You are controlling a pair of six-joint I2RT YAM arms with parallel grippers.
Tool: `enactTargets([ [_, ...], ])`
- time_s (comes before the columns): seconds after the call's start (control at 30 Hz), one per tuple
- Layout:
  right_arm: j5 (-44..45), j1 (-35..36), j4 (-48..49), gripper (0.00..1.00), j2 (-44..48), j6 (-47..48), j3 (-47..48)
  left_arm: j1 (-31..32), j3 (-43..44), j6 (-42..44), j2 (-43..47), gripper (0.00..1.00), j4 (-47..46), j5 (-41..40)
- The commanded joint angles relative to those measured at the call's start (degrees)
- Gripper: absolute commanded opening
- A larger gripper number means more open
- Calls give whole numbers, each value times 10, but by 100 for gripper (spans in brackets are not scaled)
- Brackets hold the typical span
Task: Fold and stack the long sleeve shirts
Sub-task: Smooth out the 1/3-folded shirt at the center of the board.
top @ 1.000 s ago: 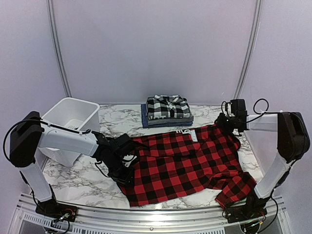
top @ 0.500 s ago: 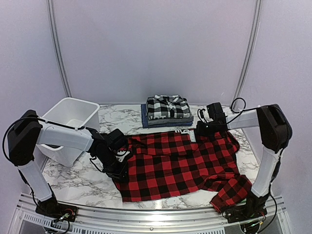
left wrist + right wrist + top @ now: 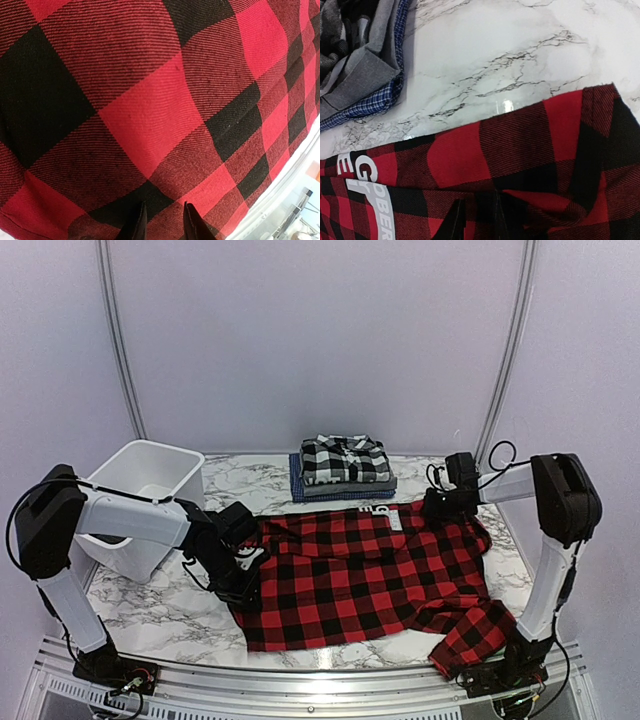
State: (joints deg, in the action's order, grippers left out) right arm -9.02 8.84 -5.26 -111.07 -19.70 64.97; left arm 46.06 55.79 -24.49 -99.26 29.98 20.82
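The red-and-black buffalo check shirt (image 3: 360,575) lies spread flat on the marble table, collar label toward the back. My left gripper (image 3: 240,575) is at its left hem, part open at the cloth; in the left wrist view the fingertips (image 3: 137,225) are over red check fabric (image 3: 150,115). My right gripper (image 3: 437,504) is at the shirt's back right edge, part open at a bunched fold (image 3: 520,145) near the white label (image 3: 370,200). A folded stack (image 3: 343,480) sits at the back centre, with the black-and-white plaid shirt (image 3: 343,458) on top of grey (image 3: 360,75) and blue (image 3: 375,100) ones.
A white plastic tub (image 3: 140,490) stands at the back left, just behind my left arm. One sleeve (image 3: 478,632) of the red shirt drapes toward the table's front right edge. Bare marble (image 3: 160,605) shows at the front left.
Both grippers dragged the red shirt left and slightly back. The right gripper swung left, then came a little way back to the right, and the cloth now lies flatter.
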Motion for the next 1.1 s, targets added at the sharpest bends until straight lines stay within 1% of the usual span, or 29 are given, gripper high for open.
enactTargets([
  [0.0,-13,10,-10,22,56,-3,6,-9,2,10,-15,29,88,-70],
  [0.07,5,6,-11,22,72,-2,5,-9,15,8,-9,29,93,-69],
  [0.13,7,-4,-9,22,69,0,8,-9,30,8,-4,30,98,-66],
  [0.3,10,-15,-14,22,19,9,18,-9,75,7,7,31,111,-64],
  [0.43,4,-34,-5,22,-14,10,5,-14,119,3,7,32,114,-64],
  [0.5,-8,-50,1,23,-13,9,-4,-18,147,1,-2,32,113,-69],
  [0.63,-17,-56,-7,23,6,13,5,-30,233,-11,-54,32,111,-118],
  [0.7,-21,-47,-12,24,22,12,8,-36,282,-16,-92,31,108,-165],
  [0.8,-1,-21,-28,25,56,16,8,-52,341,-22,-156,29,88,-192],
  [0.93,28,29,-48,28,94,26,-5,-69,376,-21,-217,28,59,-200],
  [1.07,11,85,-39,29,115,24,-35,-89,382,-22,-252,27,46,-205],
])
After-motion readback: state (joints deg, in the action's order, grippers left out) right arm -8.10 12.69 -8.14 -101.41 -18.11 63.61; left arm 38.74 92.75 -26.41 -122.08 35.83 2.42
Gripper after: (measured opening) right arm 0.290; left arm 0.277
